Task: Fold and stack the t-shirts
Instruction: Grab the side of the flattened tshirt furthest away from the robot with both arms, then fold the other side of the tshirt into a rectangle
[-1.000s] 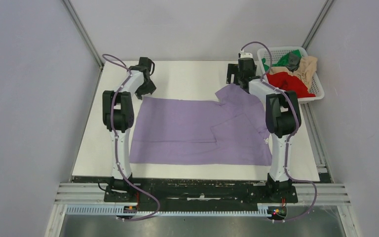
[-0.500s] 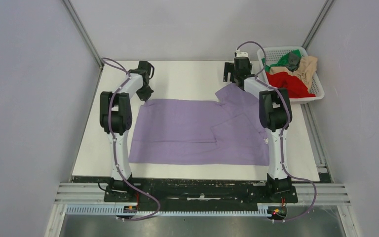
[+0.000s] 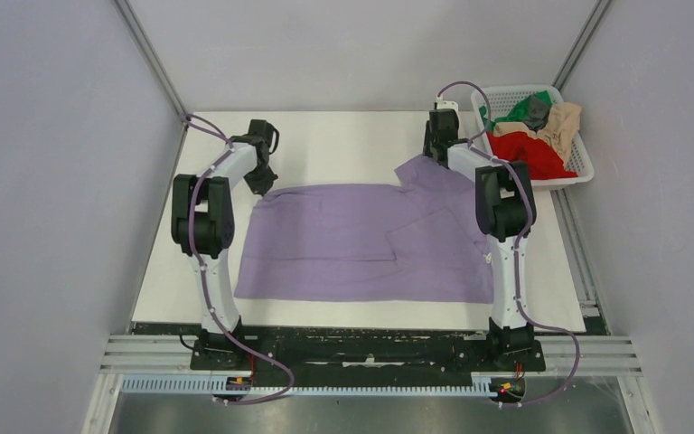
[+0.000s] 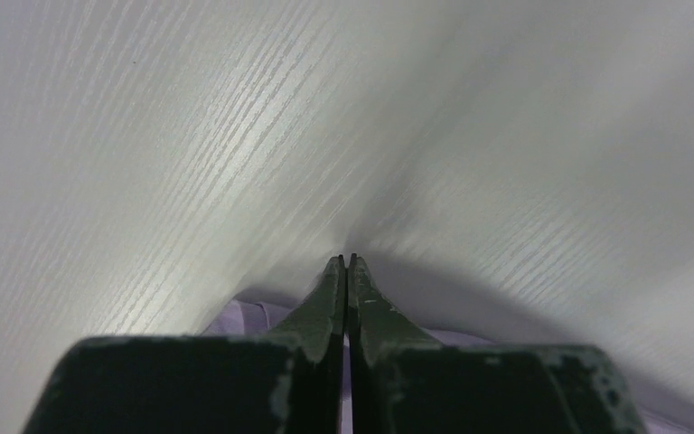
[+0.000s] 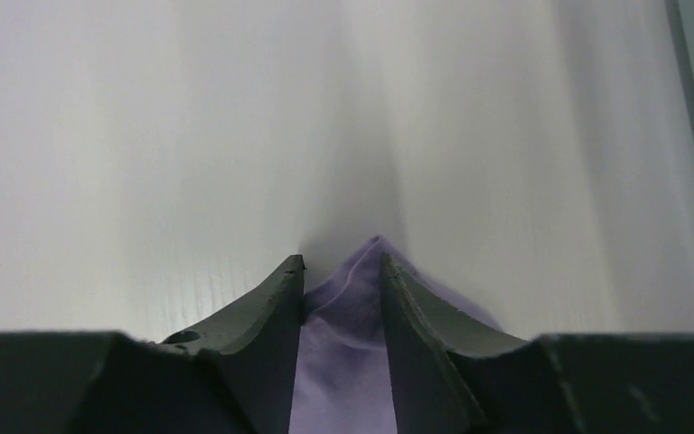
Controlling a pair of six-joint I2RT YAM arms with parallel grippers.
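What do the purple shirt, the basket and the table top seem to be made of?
The lavender t-shirt: soft matte cloth, probably cotton; it creases flat.
Basket: white plastic, likely; moulded lattice walls.
Table: white board with faint wood-grain lines, perhaps laminate; slight sheen.

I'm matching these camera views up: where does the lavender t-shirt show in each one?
Top external: lavender t-shirt spread out at centre.
Left wrist: lavender t-shirt in slivers low, beside the left end effector.
Right wrist: lavender t-shirt corner inside the right end effector.
Shared landmark: the white table.
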